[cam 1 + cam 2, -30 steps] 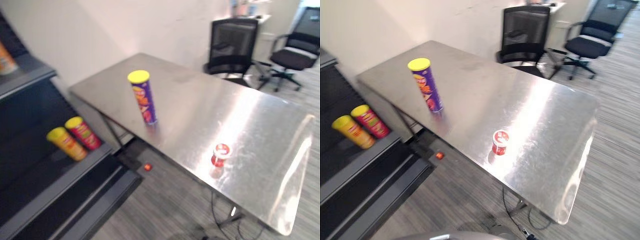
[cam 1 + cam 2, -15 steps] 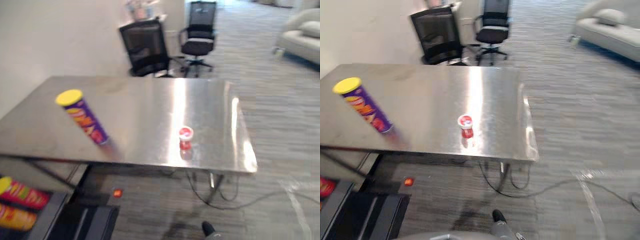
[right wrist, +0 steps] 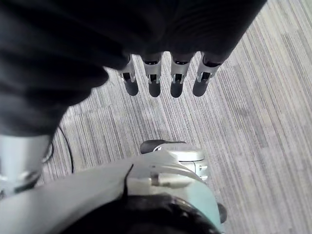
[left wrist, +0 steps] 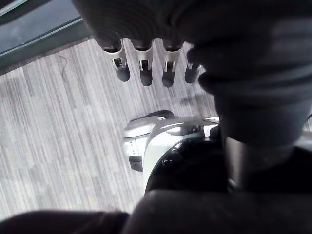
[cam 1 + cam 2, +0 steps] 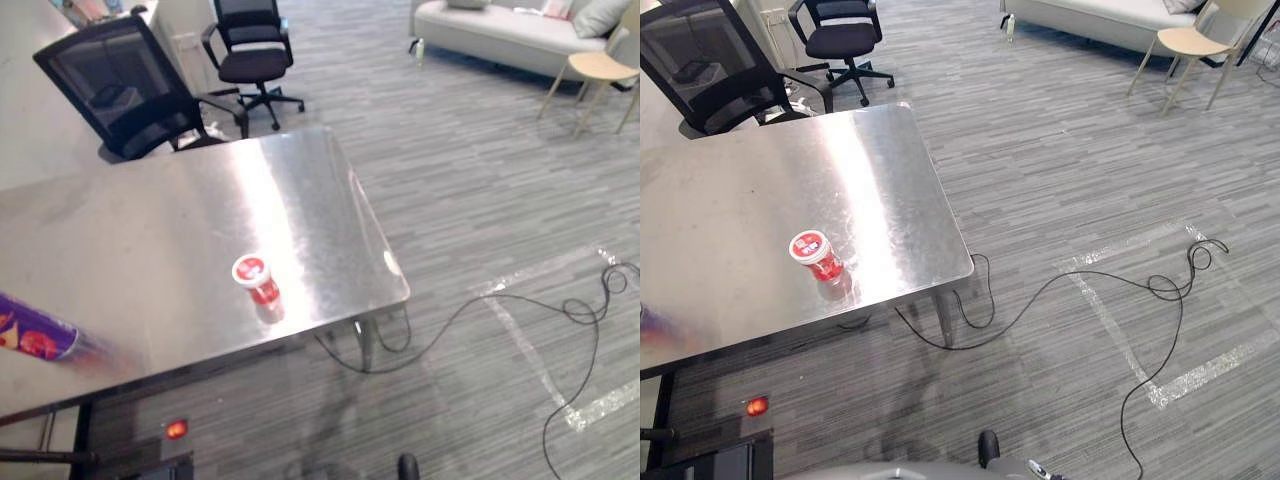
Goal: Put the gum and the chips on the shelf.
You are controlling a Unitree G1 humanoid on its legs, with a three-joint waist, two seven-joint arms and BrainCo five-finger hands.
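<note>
On the bench (image 5: 150, 220), gum (image 5: 256, 281) stands upright, lid up; chips (image 5: 35, 335) at far left slant leftward. Left hand (image 4: 141, 68) and right hand (image 3: 161, 80) hang slack-fingered, empty.

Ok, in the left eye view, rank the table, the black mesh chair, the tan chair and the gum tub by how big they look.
1. table
2. black mesh chair
3. tan chair, farther off and cut by the view's edge, so it only looks this small
4. gum tub

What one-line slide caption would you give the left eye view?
Red gum tub near the steel table's front edge, purple chips can at the view's left edge, office chairs beyond.
</note>
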